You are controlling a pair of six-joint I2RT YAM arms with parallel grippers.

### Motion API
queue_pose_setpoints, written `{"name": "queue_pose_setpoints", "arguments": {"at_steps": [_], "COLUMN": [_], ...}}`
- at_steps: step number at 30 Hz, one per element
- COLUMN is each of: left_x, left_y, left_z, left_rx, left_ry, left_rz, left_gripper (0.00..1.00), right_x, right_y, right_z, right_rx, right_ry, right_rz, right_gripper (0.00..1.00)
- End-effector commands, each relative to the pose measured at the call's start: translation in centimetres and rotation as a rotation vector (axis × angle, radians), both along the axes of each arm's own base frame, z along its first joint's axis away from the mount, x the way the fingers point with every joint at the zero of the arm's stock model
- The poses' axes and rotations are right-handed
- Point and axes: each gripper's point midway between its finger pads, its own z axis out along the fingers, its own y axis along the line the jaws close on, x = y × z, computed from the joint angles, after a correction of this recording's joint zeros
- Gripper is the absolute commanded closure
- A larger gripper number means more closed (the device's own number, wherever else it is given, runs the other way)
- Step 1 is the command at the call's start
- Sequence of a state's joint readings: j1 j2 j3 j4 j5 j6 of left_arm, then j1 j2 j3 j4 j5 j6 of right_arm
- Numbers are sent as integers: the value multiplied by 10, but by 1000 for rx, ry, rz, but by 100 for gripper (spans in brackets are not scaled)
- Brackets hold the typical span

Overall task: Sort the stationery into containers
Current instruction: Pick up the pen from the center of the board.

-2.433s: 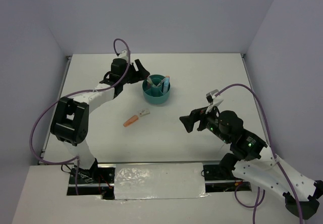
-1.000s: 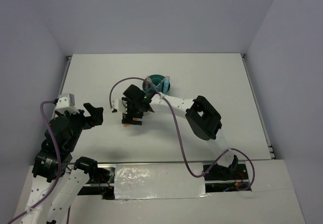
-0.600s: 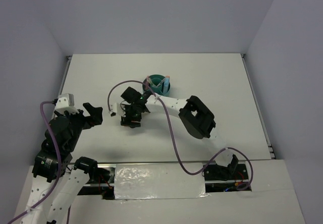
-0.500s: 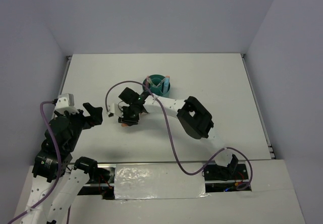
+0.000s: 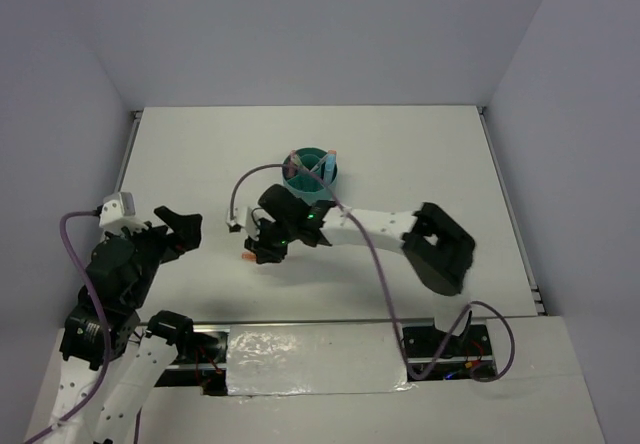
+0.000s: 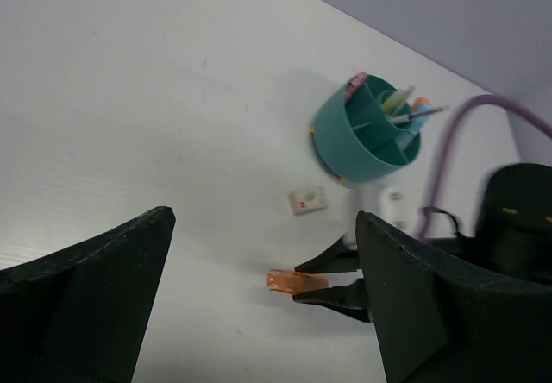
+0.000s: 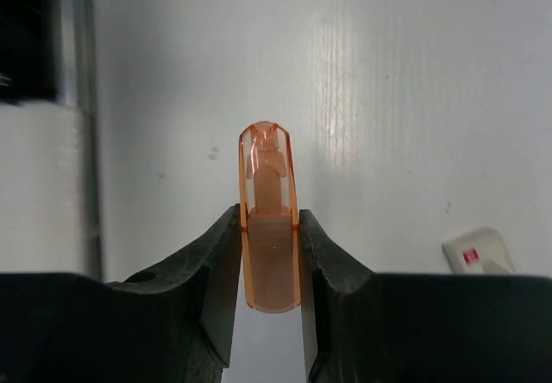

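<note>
The right gripper [image 7: 269, 232] is clenched on an orange see-through cap [image 7: 268, 172], and the rounded end of the cap stands out past the fingertips over the white table [image 7: 388, 98]. A small white eraser [image 6: 308, 200] lies near it, and the teal organizer [image 5: 310, 176], with pens [image 6: 398, 100] in its compartments, stands farther back. The left gripper [image 5: 186, 227] hangs well apart on the left side, its jaws spread wide and holding nothing.

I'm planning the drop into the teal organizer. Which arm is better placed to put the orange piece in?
Right. Its gripper is shut on the orange piece, nearer the organizer. The left gripper is open, empty and farther away.
</note>
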State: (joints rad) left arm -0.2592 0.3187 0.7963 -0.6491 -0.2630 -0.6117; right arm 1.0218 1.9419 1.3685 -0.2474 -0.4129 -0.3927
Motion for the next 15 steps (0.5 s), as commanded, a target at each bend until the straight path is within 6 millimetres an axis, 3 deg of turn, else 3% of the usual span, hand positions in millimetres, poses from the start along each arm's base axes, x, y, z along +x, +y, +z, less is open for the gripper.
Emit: {"name": "queue_pose_setpoints", "arguments": {"at_steps": [1, 3, 6, 7, 11, 15], "left_x": [0, -1, 0, 1, -2, 6], "left_y": [-33, -63, -89, -91, -93, -104], "left_z": [15, 18, 45, 56, 81, 75], "left_rx": [-229, -347, -461, -475, -509, -517], "left_ry": [8, 19, -58, -96, -157, -104], "left_rz": [-94, -228, -363, -380, -405, -445], "left_gripper": [1, 1, 1, 1, 1, 1], "right_x": [-3, -3, -13, -14, -15, -25], "right_y": [11, -5, -25, -31, -48, -54], "right_z": [168, 166, 172, 166, 180, 200], "right_rx": [487, 517, 563, 553, 581, 620], "right_ry": [-66, -31, -32, -32, -64, -74], "right_rz": [-145, -262, -329, -353, -428, -440], "right_gripper": [95, 96, 96, 96, 96, 96]}}
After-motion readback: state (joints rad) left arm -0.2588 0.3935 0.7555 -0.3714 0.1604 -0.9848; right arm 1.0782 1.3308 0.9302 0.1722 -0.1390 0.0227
